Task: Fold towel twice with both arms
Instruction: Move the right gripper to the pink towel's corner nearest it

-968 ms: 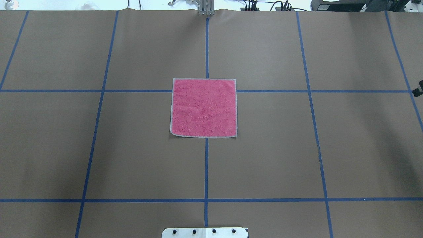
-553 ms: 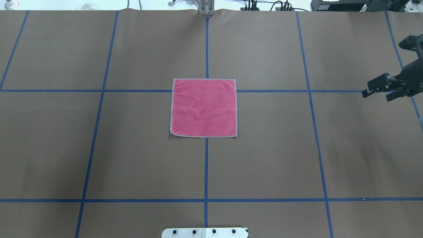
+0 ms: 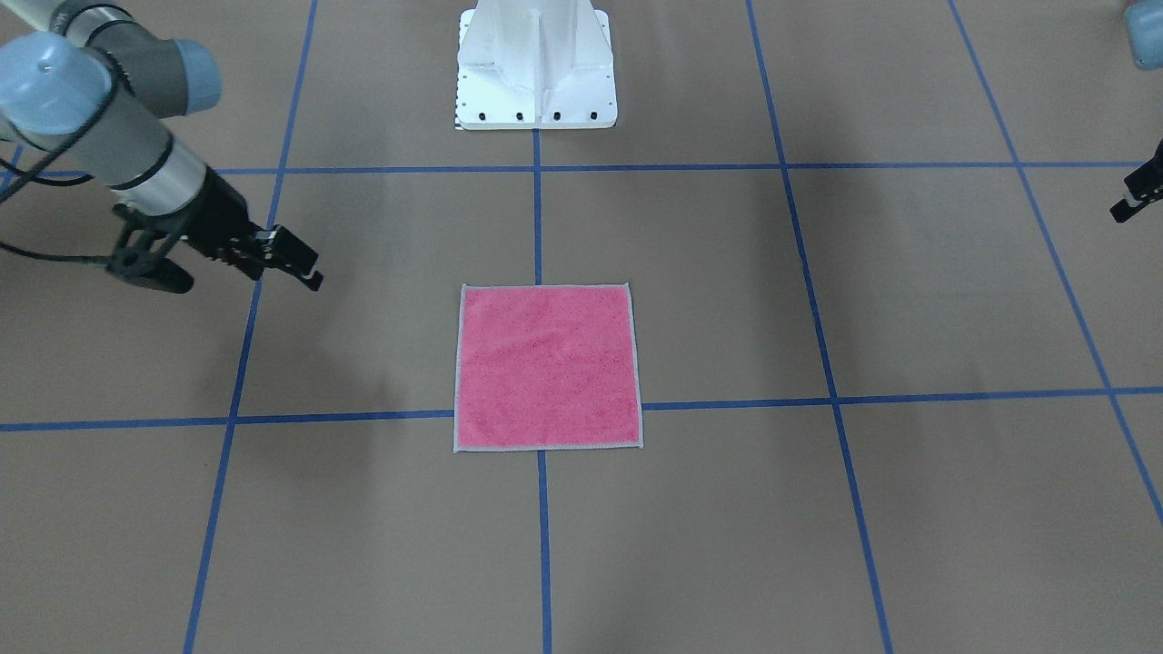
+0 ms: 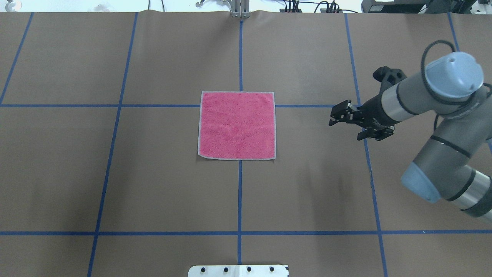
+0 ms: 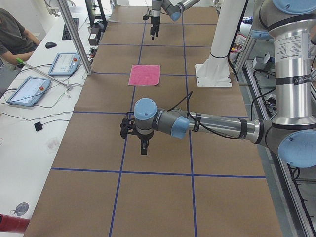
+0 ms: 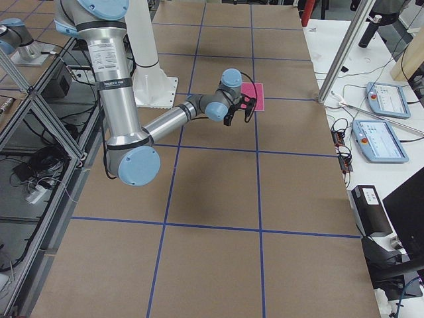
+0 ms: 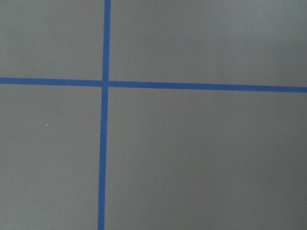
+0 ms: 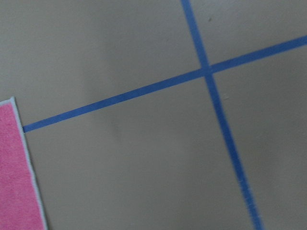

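The towel [image 4: 237,125] lies flat and unfolded at the table's middle, pink face up, with a pale grey stitched edge; it also shows from the front [image 3: 546,367] and the left end [image 5: 145,75]. My right gripper [image 4: 335,115] hovers open to the right of the towel, about a towel's width from its edge, fingers pointing at it. The right wrist view catches only the towel's corner [image 8: 14,177]. Far out at the table's left end, my left gripper [image 5: 143,148] points down over bare paper. Only a sliver of that left gripper [image 3: 1131,207] reaches the front view, and whether it is open or shut is unclear.
Brown paper with blue tape lines [image 4: 239,192] covers the table. The white pedestal base [image 3: 536,64] stands at the robot's side. A side bench holds tablets [image 5: 29,91] and cables, with a person [image 5: 15,34] seated there. A slanted metal post [image 5: 74,34] stands near the far edge.
My right arm has swung in from the overhead view's right edge toward the towel, covering most of a grid square. The towel has not moved.
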### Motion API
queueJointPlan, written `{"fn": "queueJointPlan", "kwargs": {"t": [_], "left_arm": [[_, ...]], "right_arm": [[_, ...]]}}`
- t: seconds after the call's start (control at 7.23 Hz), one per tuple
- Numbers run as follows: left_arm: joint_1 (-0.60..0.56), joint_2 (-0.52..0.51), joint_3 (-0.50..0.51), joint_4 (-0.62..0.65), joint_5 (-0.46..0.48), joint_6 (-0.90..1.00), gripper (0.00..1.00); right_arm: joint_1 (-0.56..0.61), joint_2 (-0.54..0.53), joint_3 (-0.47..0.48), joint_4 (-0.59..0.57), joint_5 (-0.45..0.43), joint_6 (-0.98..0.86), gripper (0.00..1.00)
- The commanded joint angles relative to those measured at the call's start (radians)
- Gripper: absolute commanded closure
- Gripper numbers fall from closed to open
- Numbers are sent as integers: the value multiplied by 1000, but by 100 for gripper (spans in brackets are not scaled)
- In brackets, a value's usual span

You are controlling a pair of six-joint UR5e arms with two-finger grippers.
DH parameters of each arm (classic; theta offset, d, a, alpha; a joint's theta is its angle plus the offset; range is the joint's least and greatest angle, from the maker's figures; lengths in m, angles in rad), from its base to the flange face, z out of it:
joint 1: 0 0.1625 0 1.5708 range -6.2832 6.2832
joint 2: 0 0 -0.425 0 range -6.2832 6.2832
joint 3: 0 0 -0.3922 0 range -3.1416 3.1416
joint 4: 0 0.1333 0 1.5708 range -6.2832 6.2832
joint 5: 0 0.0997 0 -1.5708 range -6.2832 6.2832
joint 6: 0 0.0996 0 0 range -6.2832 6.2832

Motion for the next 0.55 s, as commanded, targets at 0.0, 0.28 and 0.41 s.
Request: {"fn": "queueJointPlan", "kwargs": {"t": [0.0,0.28,0.41], "left_arm": [[3,-2,-3,-5,0,0,0],[9,-2,-3,-5,0,0,0],[21,-3,-1,-5,0,0,0]], "right_arm": [[-170,87,-3,-15,-150,236,0],[-235,140,-6,-56,-216,345,2],[-267,161,-25,-58,-279,402,2]]}}
